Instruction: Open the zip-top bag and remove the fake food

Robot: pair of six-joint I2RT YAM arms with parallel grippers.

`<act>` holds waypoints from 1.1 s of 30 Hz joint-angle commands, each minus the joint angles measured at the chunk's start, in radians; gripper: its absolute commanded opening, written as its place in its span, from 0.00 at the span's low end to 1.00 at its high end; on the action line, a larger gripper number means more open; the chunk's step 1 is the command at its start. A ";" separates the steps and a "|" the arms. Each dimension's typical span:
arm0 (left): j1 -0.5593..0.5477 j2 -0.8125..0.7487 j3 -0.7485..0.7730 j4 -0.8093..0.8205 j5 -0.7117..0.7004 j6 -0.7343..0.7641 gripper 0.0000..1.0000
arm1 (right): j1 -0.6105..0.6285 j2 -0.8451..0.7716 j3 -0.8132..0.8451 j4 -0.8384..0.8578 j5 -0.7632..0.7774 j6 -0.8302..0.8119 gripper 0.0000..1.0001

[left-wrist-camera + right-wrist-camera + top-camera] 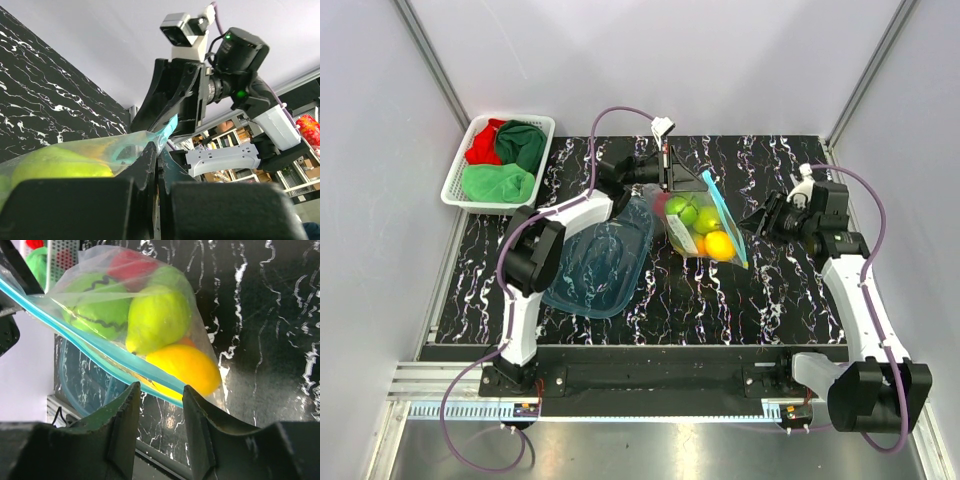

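Note:
The zip-top bag (708,228) hangs lifted over the table's middle, its teal zip strip (95,347) running slantwise. Inside is the fake food: a green striped piece (95,305), a lime-green fruit (157,315), a yellow-orange fruit (185,367) and a red piece (129,266). My left gripper (672,172) is shut on the bag's upper corner, which is pinched between its fingers in the left wrist view (159,150). My right gripper (756,222) is open, its fingers (122,412) just below the zip strip and not touching it.
A translucent blue tub (600,262) lies left of the bag beside the left arm. A white basket (457,172) with red and green cloths stands at the back left. Grey walls close in the sides and back.

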State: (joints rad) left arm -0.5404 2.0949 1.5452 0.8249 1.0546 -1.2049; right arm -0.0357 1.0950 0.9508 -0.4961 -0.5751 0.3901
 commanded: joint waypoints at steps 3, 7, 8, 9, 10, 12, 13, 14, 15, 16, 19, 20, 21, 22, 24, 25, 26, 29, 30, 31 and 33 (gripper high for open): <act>-0.013 -0.095 0.007 0.076 0.012 0.010 0.00 | -0.003 -0.050 -0.064 0.143 -0.082 -0.010 0.49; -0.018 -0.101 0.003 0.077 0.008 0.007 0.00 | -0.003 0.005 -0.067 0.154 -0.059 -0.013 0.49; -0.020 -0.101 0.003 0.080 0.010 0.007 0.00 | -0.003 0.014 -0.070 0.160 -0.057 -0.014 0.50; -0.020 -0.101 0.003 0.080 0.012 0.004 0.00 | -0.001 0.028 -0.076 0.165 -0.057 -0.014 0.49; -0.021 -0.101 0.004 0.082 0.015 0.004 0.00 | -0.001 0.032 -0.078 0.168 -0.055 -0.016 0.49; -0.024 -0.101 0.004 0.080 0.016 0.004 0.00 | 0.003 0.045 -0.083 0.175 -0.052 -0.022 0.50; -0.027 -0.101 0.004 0.080 0.018 0.004 0.00 | 0.006 0.049 -0.083 0.185 -0.054 -0.020 0.50; -0.029 -0.098 0.006 0.080 0.018 0.004 0.00 | 0.014 0.054 -0.083 0.188 -0.077 -0.019 0.50; -0.030 -0.098 0.007 0.080 0.019 0.002 0.00 | 0.020 0.057 -0.081 0.192 -0.084 -0.019 0.49; -0.032 -0.095 0.009 0.082 0.018 0.001 0.00 | 0.029 0.055 -0.083 0.198 -0.089 -0.017 0.47; -0.042 -0.090 0.012 0.074 0.010 0.004 0.00 | 0.030 0.029 -0.084 0.186 -0.083 0.006 0.22; -0.049 -0.090 0.009 0.045 0.007 0.033 0.00 | 0.030 0.020 -0.081 0.173 -0.059 0.036 0.14; -0.052 -0.093 0.009 0.014 0.001 0.057 0.00 | 0.030 -0.006 -0.080 0.156 -0.049 0.053 0.06; -0.058 -0.098 0.006 -0.024 -0.025 0.083 0.04 | 0.030 -0.023 -0.075 0.119 -0.043 0.067 0.00; -0.064 -0.113 -0.017 -0.107 -0.051 0.148 0.17 | 0.030 -0.067 -0.052 0.068 -0.019 0.101 0.00; -0.064 -0.119 -0.029 -0.122 -0.092 0.160 0.23 | 0.030 -0.079 -0.040 0.010 -0.006 0.104 0.00; -0.066 -0.134 -0.057 -0.142 -0.111 0.180 0.33 | 0.030 -0.090 -0.009 -0.028 0.032 0.108 0.00; -0.072 -0.171 -0.082 -0.245 -0.182 0.259 0.47 | 0.030 -0.124 0.022 -0.153 0.063 0.110 0.00; -0.075 -0.185 -0.085 -0.285 -0.205 0.290 0.51 | 0.030 -0.141 0.022 -0.188 0.063 0.107 0.00; -0.082 -0.200 -0.083 -0.379 -0.249 0.324 0.53 | 0.030 -0.145 0.022 -0.206 0.076 0.099 0.00; -0.093 -0.251 -0.059 -0.516 -0.309 0.450 0.57 | 0.030 -0.158 0.014 -0.226 0.074 0.096 0.00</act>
State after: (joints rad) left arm -0.6155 1.9789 1.4609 0.5354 0.8993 -0.9768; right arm -0.0116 0.9707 0.9295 -0.6102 -0.5362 0.4767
